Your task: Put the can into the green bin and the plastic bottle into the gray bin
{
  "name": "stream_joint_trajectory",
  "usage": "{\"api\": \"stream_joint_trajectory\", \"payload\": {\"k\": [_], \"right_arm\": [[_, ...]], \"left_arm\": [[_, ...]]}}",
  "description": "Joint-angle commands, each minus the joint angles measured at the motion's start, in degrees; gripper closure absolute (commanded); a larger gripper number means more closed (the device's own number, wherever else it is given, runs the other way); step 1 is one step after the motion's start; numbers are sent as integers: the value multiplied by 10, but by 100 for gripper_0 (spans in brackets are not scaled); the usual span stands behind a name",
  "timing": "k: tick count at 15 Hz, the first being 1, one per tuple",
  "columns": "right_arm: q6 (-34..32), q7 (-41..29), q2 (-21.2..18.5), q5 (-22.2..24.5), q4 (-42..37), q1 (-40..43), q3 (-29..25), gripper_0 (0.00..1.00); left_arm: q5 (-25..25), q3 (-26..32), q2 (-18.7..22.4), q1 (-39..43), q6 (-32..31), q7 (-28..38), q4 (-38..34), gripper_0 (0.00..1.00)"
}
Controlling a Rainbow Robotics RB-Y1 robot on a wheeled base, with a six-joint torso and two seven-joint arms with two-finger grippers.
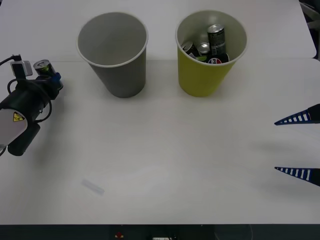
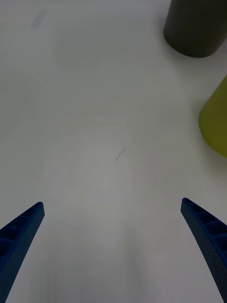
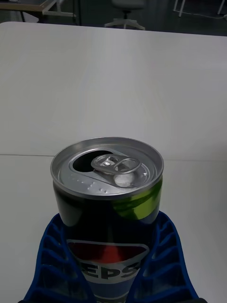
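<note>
At the far left of the white worktop (image 1: 165, 165), the left claw (image 1: 47, 80) is clamped on the can (image 1: 43, 66), which stands upright between its 2 blue ribbed fingers (image 3: 56, 255). The left wrist view shows the can's silver top with its opened tab, a green patch on the dark wall and the red-white-blue Pepsi logo below. The can is well to the left of the gray bin (image 1: 114, 55), which stands upright with nothing visible inside. Just right of it, apart, stands the green bin (image 1: 207, 75), holding several dark cans (image 1: 216, 42). The right claw (image 1: 300, 145) sits at the right edge over bare worktop, its 2 fingers spread wide apart and gripping nothing, well clear of both bins.
</note>
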Motion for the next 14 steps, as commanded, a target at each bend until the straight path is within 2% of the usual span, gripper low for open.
{"api": "stream_joint_trajectory", "payload": {"k": [1,5,7,9,11,14], "right_arm": [[0,0,0,0,0,0,0,0],[0,0,0,0,0,0,0,0],[0,0,0,0,0,0,0,0],[0,0,0,0,0,0,0,0],[0,0,0,0,0,0,0,0],[0,0,0,0,0,0,0,0]], "left_arm": [[-23,54,32,63,-54,-3,-97,100],[-33,177,76,184,-178,-19,-254,100],[-34,224,87,233,-221,-28,-309,100],[-34,290,88,284,-289,-70,-352,100],[-12,353,88,321,-361,-117,-382,100],[54,424,88,363,-470,-203,-403,100]]}}
